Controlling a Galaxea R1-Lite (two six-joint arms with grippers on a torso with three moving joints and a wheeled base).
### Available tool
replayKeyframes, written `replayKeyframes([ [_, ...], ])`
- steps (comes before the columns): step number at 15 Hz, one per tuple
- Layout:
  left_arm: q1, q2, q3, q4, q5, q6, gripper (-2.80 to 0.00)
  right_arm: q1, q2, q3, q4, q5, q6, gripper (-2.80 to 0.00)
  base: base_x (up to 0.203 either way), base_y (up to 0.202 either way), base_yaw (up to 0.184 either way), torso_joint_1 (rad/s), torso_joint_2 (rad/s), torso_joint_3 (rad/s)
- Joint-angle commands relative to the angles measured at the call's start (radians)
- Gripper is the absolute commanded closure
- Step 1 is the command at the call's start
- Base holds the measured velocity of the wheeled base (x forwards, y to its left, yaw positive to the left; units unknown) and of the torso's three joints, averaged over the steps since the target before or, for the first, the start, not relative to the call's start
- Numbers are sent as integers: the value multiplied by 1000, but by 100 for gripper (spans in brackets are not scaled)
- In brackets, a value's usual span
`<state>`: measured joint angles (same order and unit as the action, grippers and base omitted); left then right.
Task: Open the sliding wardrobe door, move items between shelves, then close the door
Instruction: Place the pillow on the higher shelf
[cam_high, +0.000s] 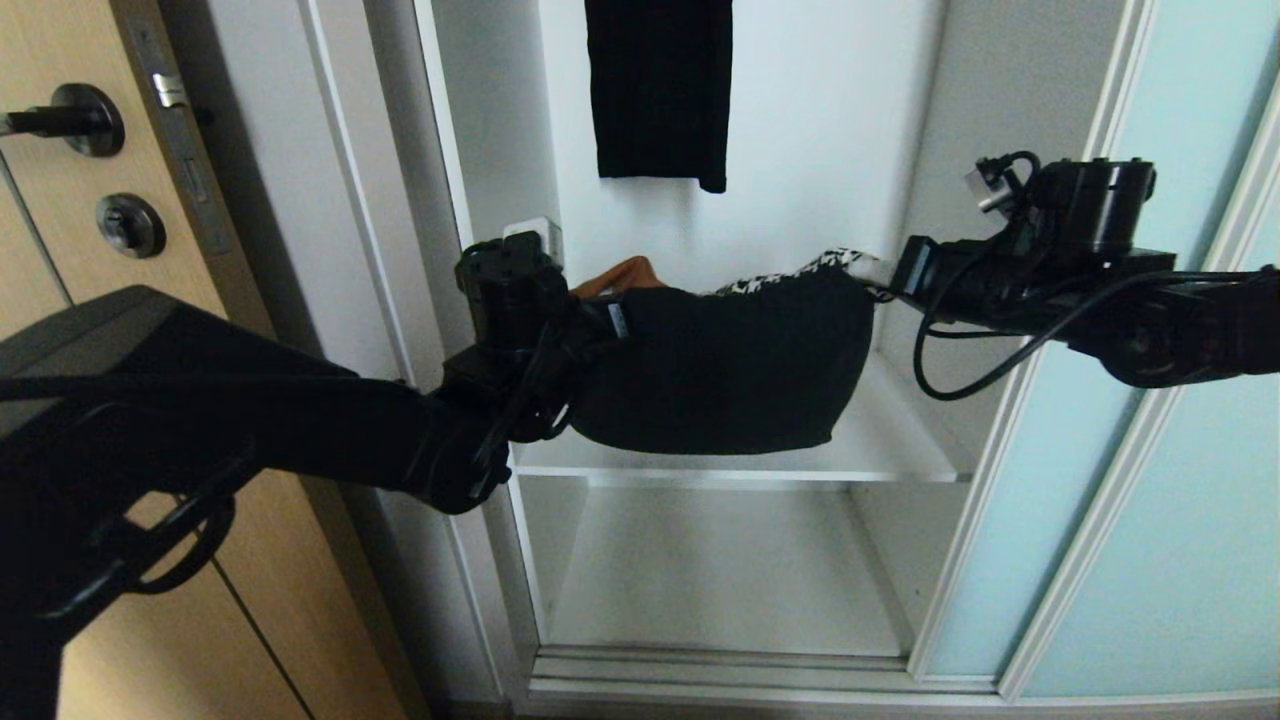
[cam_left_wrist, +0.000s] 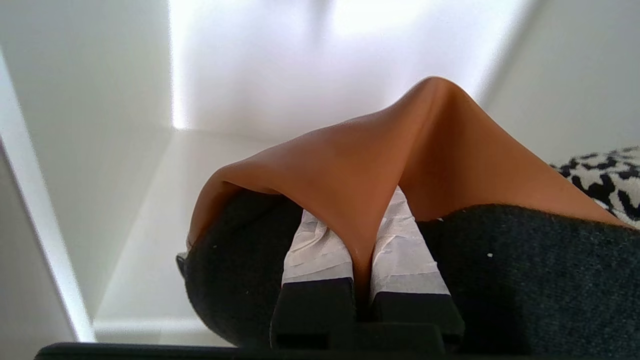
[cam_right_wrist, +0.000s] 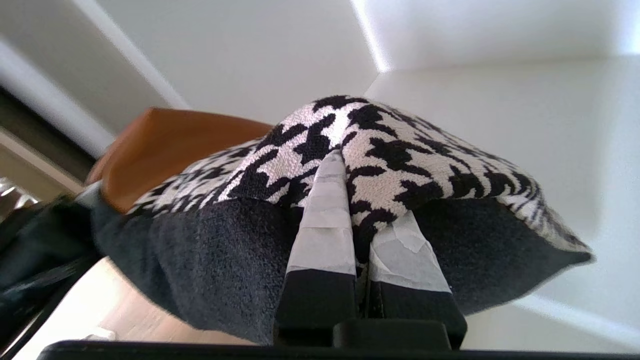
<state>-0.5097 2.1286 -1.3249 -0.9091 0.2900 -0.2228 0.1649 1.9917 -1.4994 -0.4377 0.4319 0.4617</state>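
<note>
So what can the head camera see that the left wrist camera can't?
Only the head view shows the black garment hanging above, the wood door, the sliding wardrobe door pushed aside and the right pincer. Only the left wrist view shows the left pincer pinching tan leather. Both show the cushion and white shelf.
</note>
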Motion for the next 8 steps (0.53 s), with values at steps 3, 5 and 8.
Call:
replayKeyframes([
  [3,45,207,-194,21,2,8,0,-11,287,-246,-3,-2,6,0,0,0,0,0,0,0],
  [5,58,272,-223,27,0,11,0,-12,330,-275,-4,-13,6,0,0,0,0,0,0,0],
  [8,68,345,-224,47,-3,12,0,-33,343,-233,6,-15,4,0,0,0,0,0,0,0],
])
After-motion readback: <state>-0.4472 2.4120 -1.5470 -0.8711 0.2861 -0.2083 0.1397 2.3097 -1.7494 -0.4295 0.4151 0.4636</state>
